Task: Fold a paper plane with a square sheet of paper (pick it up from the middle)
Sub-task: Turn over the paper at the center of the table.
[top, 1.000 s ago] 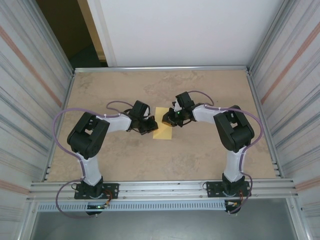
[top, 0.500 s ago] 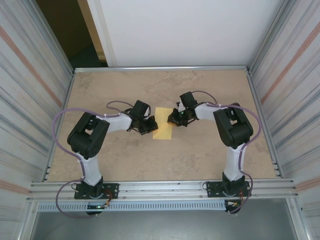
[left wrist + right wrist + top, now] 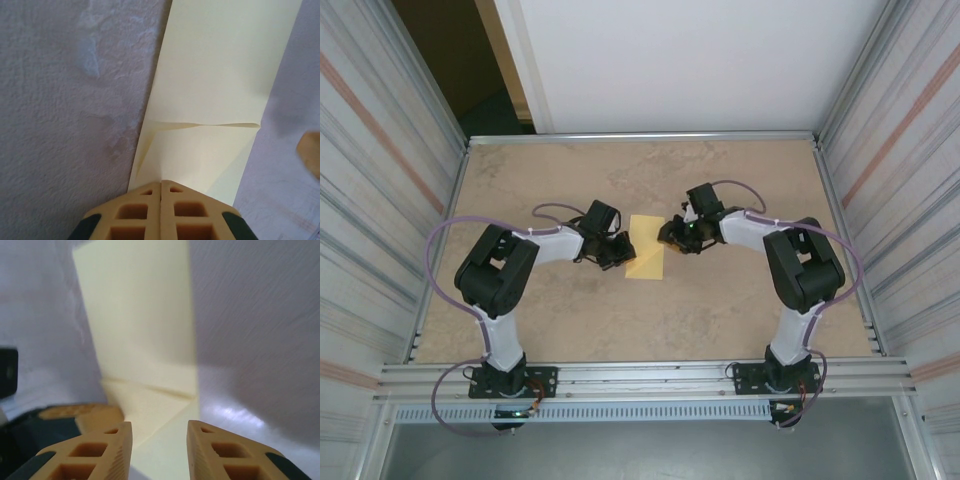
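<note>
**Folded strip held at its flapped end: 2 ways the crease can be lost**

The square sheet of paper (image 3: 646, 261) (image 3: 225, 75) (image 3: 140, 330) lies on the tabletop (image 3: 720, 320) as a narrow folded strip with 1 corner flap (image 3: 200, 155); the left gripper (image 3: 618, 250) (image 3: 161, 184) has its fingers pressed together over that flapped end; the right gripper (image 3: 670, 238) (image 3: 159, 429) has its fingers spread just beside the strip. Lift your left fingers early and the flap may spring open. Sweep your right fingers sideways and the thin strip may slide or crease off-line, since little else pins it.

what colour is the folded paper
The paper is pale yellow, clearest in the left wrist view.
</note>
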Tool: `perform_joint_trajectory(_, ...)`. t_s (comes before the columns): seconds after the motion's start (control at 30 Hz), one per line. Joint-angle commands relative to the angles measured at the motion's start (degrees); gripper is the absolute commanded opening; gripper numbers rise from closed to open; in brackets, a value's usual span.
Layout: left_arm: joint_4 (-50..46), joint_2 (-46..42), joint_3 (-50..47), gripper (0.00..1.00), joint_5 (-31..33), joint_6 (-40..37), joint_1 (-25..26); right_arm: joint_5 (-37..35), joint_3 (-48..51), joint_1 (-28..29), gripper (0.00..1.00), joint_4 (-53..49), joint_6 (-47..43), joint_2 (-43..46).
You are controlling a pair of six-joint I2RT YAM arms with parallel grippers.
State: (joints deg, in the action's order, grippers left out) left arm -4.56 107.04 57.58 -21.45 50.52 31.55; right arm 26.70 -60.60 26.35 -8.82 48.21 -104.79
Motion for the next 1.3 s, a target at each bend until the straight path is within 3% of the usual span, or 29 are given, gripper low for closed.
perform_joint_trajectory(0.0, -5.3, 1.3, -3.2, 0.03, 0.0, 4.0, -0.3, 0.2, 1.9, 1.8, 0.35, 0.9, 7.6, 0.9)
perform_joint_trajectory(0.17, 0.9, -0.4, -6.0, 0.05, -2.9, 9.3, -0.1, 0.4, 1.0, 2.7, 0.37, 1.5, 9.7, -1.2)
perform_joint_trajectory(0.4, 2.0, -1.6, -7.7, 0.06, -2.3, 12.2, -0.5, 0.5, -1.4, 2.8, 0.38, 1.1, 9.1, -4.5)
perform_joint_trajectory(0.73, 3.0, -0.9, -8.4, 0.06, -2.8, 12.4, -0.7, 1.1, -1.8, 2.8, 0.29, 2.6, 8.1, -5.3)
perform_joint_trajectory(1.03, 2.5, -1.4, -8.5, 0.06, -2.7, 12.1, -1.1, 4.4, 0.9, 2.6, 0.27, 11.0, 9.8, -4.9)
perform_joint_trajectory(1.27, 2.4, -1.8, -8.8, 0.06, -2.5, 11.9, -1.3, 3.7, 2.0, 2.2, 0.25, 11.7, 10.3, -4.6)
